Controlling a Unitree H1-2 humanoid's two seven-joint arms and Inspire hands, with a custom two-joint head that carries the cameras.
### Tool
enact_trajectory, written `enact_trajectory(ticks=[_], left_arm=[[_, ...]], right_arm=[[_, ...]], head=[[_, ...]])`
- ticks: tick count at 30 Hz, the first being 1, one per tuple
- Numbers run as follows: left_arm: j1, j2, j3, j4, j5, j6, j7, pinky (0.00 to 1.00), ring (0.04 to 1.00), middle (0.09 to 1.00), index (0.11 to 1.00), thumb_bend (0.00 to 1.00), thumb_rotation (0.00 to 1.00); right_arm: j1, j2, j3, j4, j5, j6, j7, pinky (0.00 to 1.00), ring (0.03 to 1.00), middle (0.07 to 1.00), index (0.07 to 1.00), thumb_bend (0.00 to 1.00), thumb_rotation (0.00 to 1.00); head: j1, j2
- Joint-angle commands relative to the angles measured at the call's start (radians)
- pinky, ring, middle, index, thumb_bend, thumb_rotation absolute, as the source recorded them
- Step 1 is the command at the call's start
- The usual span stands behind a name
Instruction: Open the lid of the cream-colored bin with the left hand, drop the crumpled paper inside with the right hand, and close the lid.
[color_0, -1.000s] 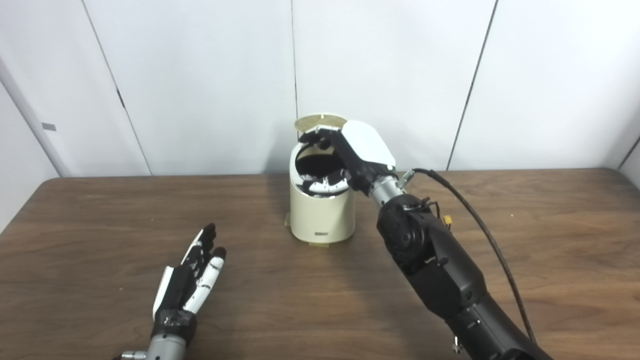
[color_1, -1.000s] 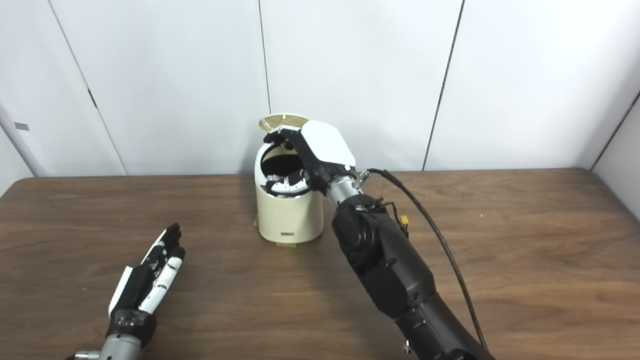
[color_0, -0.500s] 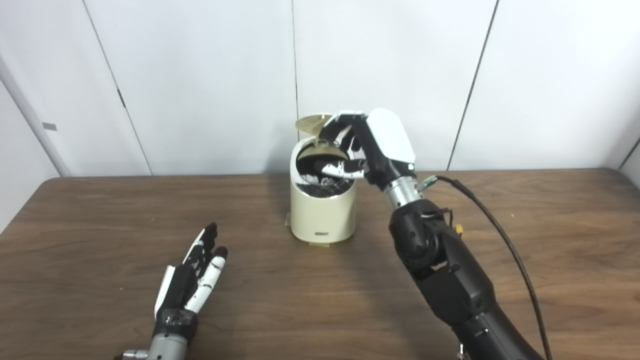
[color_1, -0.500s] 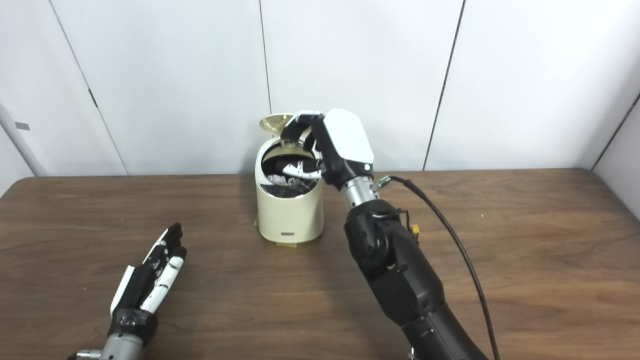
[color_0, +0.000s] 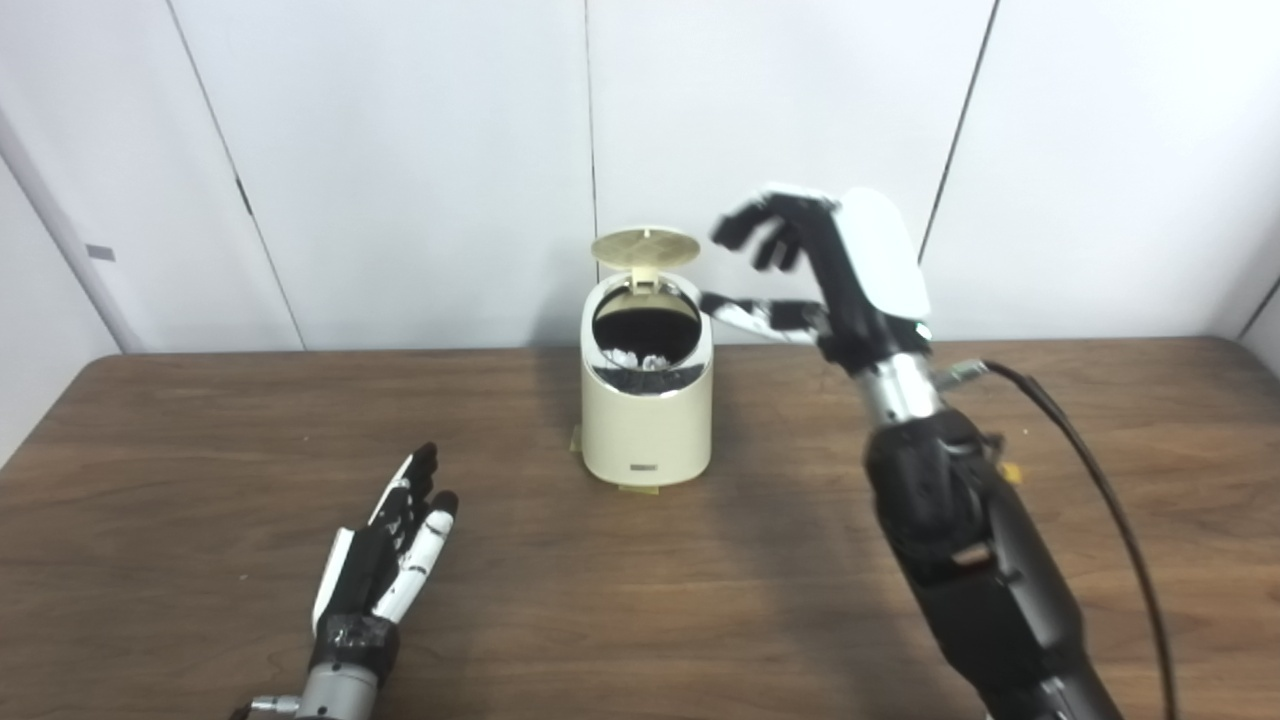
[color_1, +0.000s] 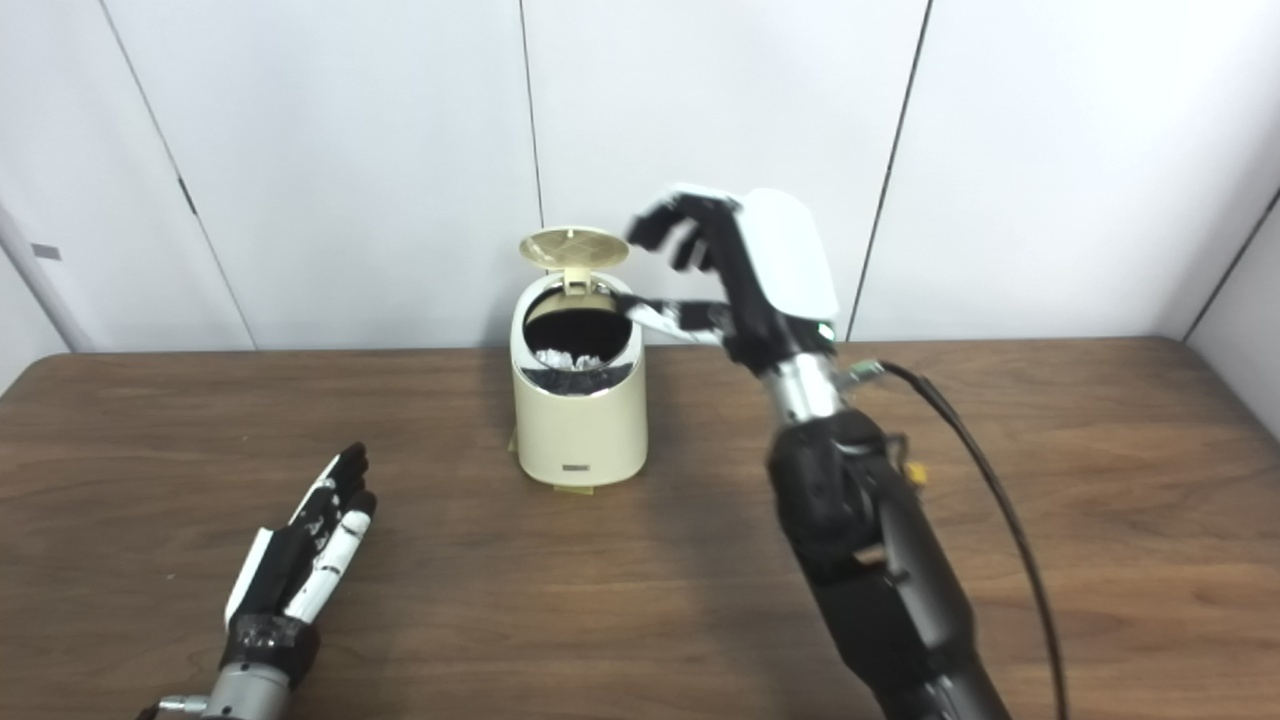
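A: Status. Cream bin (color_0: 647, 405) stands on the table (color_0: 200, 560), lid (color_0: 645, 246) tipped up at the back of the rim, mouth exposed. Crumpled paper (color_1: 566, 357) is inside the bin; pale wad visible low in the dark opening.

B: Hands?

A: Right hand (color_0: 815, 265) is raised beside the bin's right side, above rim height. Fingers spread and curled, thumb out toward the bin, nothing in it. It's blurred, so exact finger pose is unclear. Left hand (color_0: 385, 560) is held upright just above the table, in front of the bin and well off to its left, fingers extended and slightly apart, holding nothing.

B: So only the close is left. Risks?

A: My read, three. The lid stands near vertical, so a push from the wrong side would just jam it back against the hinge. The bin looks light; a sideways shove at the rim could slide or tip it. Something yellowish shows under its base, possibly tape; can't confirm. And the right arm's black cable (color_0: 1100, 480) hangs loose to the bin's right and could drag.

B: Surroundings?

A: Dark wood-grain table, rounded corners, bare apart from the bin and the arms. White panelled wall (color_0: 400, 150) close behind the bin, thin dark seams.
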Motion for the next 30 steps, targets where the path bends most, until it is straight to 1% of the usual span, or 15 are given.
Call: enact_trajectory(ticks=[1,4,6,8,9,10,11,12,13,14,16,19,23,26,30], left_arm=[[-0.027,0.006,0.001,0.005,-0.008,-0.003,-0.008,1.00,1.000,0.986,1.000,0.47,0.63],[-0.030,0.011,0.009,0.005,-0.022,-0.002,-0.014,1.00,1.000,0.987,1.000,0.46,0.62],[-0.031,0.017,0.012,0.006,-0.026,-0.001,-0.018,1.00,1.000,0.987,1.000,0.46,0.62],[-0.031,0.023,0.016,0.002,-0.031,0.005,-0.023,1.00,1.000,0.982,1.000,0.47,0.62],[-0.031,0.025,0.017,0.001,-0.033,0.007,-0.026,1.00,1.000,0.982,1.000,0.47,0.62],[-0.032,0.026,0.020,-0.002,-0.036,0.011,-0.028,1.00,1.000,0.982,1.000,0.48,0.62],[-0.033,0.027,0.022,-0.003,-0.037,0.014,-0.030,1.00,1.000,0.981,1.000,0.49,0.62],[-0.034,0.028,0.023,-0.004,-0.036,0.016,-0.031,1.00,1.000,0.980,1.000,0.50,0.62],[-0.035,0.030,0.024,-0.005,-0.035,0.019,-0.032,1.00,1.000,0.981,1.000,0.50,0.62],[-0.036,0.031,0.024,-0.006,-0.036,0.022,-0.034,1.00,1.000,0.982,1.000,0.50,0.62],[-0.038,0.035,0.025,-0.009,-0.036,0.030,-0.036,1.00,1.000,0.985,1.000,0.51,0.62],[-0.042,0.038,0.025,-0.010,-0.033,0.035,-0.037,1.00,1.000,0.984,1.000,0.51,0.62],[-0.042,0.041,0.024,-0.015,-0.034,0.041,-0.038,1.00,1.000,0.983,1.000,0.50,0.62],[-0.041,0.042,0.024,-0.021,-0.041,0.047,-0.042,1.00,1.000,0.982,1.000,0.49,0.62],[-0.041,0.045,0.023,-0.029,-0.033,0.056,-0.039,1.00,1.000,0.984,1.000,0.48,0.62]], right_arm=[[-0.008,-0.013,-0.026,-0.034,0.007,0.003,-0.005,0.41,0.401,0.516,0.495,0.50,0.00],[0.041,-0.010,-0.062,-0.040,0.042,0.004,-0.007,0.35,0.400,0.503,0.494,0.50,0.00],[0.068,0.014,-0.099,-0.045,0.117,0.012,-0.001,0.33,0.401,0.498,0.504,0.50,0.00],[0.098,0.047,-0.144,-0.056,0.211,0.044,0.016,0.33,0.419,0.501,0.528,0.50,0.00],[0.107,0.058,-0.159,-0.061,0.241,0.059,0.023,0.37,0.423,0.498,0.525,0.51,0.00],[0.118,0.069,-0.173,-0.068,0.266,0.085,0.033,0.40,0.426,0.496,0.523,0.51,0.00],[0.129,0.075,-0.185,-0.073,0.290,0.106,0.044,0.44,0.498,0.488,0.514,0.52,0.00],[0.139,0.082,-0.197,-0.074,0.311,0.124,0.051,0.47,0.543,0.491,0.506,0.52,0.01],[0.148,0.092,-0.210,-0.072,0.335,0.138,0.053,0.49,0.572,0.572,0.502,0.52,0.08],[0.155,0.101,-0.220,-0.068,0.357,0.146,0.053,0.50,0.591,0.630,0.499,0.51,0.13],[0.172,0.115,-0.233,-0.062,0.390,0.156,0.049,0.50,0.604,0.667,0.499,0.51,0.15],[0.197,0.133,-0.246,-0.056,0.434,0.155,0.050,0.51,0.623,0.683,0.498,0.50,0.16],[0.231,0.159,-0.256,-0.036,0.461,0.145,0.023,0.54,0.633,0.679,0.498,0.50,0.16],[0.243,0.165,-0.261,-0.002,0.469,0.118,0.005,0.56,0.649,0.695,0.498,0.50,0.16],[0.260,0.173,-0.283,0.044,0.532,0.080,0.002,0.60,0.689,0.742,0.499,0.50,0.16]], head=[[-0.003,0.001],[-0.008,0.003],[-0.010,0.004],[-0.012,0.007],[-0.012,0.007],[-0.013,0.008],[-0.014,0.010],[-0.014,0.010],[-0.015,0.011],[-0.016,0.011],[-0.019,0.013],[-0.021,0.015],[-0.022,0.020],[-0.023,0.023],[-0.023,0.027]])
